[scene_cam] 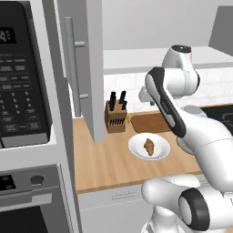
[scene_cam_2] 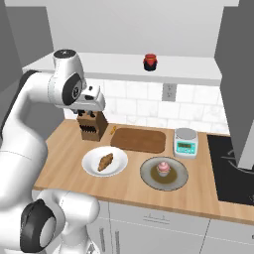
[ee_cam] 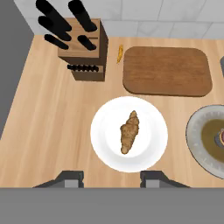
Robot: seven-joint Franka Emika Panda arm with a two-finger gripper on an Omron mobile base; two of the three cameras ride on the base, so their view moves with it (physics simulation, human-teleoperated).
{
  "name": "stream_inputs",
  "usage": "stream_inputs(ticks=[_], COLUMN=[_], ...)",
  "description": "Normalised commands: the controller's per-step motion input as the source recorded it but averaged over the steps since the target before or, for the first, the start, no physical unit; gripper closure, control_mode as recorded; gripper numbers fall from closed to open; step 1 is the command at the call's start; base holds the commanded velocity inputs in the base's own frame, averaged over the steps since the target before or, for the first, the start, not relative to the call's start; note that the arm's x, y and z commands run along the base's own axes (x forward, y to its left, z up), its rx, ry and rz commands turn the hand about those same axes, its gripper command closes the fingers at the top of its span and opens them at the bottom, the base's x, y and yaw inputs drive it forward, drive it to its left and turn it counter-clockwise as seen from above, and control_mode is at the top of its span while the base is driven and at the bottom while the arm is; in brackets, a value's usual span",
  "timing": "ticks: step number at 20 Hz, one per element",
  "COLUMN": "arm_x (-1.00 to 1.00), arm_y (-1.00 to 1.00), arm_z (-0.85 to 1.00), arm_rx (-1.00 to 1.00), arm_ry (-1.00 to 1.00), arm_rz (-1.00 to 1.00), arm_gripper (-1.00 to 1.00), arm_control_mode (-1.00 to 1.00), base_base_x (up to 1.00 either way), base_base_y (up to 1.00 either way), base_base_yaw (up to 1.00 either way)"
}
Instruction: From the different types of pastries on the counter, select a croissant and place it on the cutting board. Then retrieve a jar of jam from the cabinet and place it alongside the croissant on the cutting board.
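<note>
A: Where is the tool [ee_cam: 111, 177]?

B: High above the table [scene_cam_2: 64, 149], fingertips [ee_cam: 70, 176] spread apart and holding nothing. The croissant [ee_cam: 129, 132] lies straight below, in the middle of a white plate [ee_cam: 105, 144].

A: How should it go in?

B: I'd drop straight down and turn the wrist so the fingers close across the narrow width of the pastry, stopping short of the plate.

A: And the goal?

B: The cutting board [ee_cam: 165, 71] sits bare just behind the plate, by the wall.

A: Any obstacles?

B: A knife block [ee_cam: 83, 50] stands left of the board, the cupcake [scene_cam_2: 163, 168] on its grey plate [scene_cam_2: 149, 179] to the right. The jar of jam [scene_cam_2: 150, 62] waits on a high shelf [scene_cam_2: 188, 68].
</note>
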Motion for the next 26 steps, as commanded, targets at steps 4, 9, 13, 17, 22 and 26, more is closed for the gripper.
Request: stream_inputs(ticks=[4,9,13,17,22,26], arm_x=[0.0,0.01,-0.01,0.0,0.13,0.34], arm_y=[0.04,-0.72,-1.0,-0.94,-0.73,-0.33], arm_z=[-0.04,-0.07,0.29,0.91,0.84,0.34], arm_rx=[-0.01,0.04,0.08,0.03,-0.01,-0.01], arm_ry=[-0.01,0.04,0.03,-0.1,-0.19,-0.23], arm_rz=[0.0,-0.01,-0.02,-0.15,-0.22,-0.18], arm_gripper=[-1.0,-1.0,-1.0,-1.0,-1.0,-1.0], arm_control_mode=[-1.0,-1.0,-1.0,-1.0,-1.0,-1.0], base_base_x=[0.0,0.0,0.0,0.0,0.0,0.0], base_base_y=[0.0,0.0,0.0,0.0,0.0,0.0], base_base_yaw=[0.0,0.0,0.0,0.0,0.0,0.0])
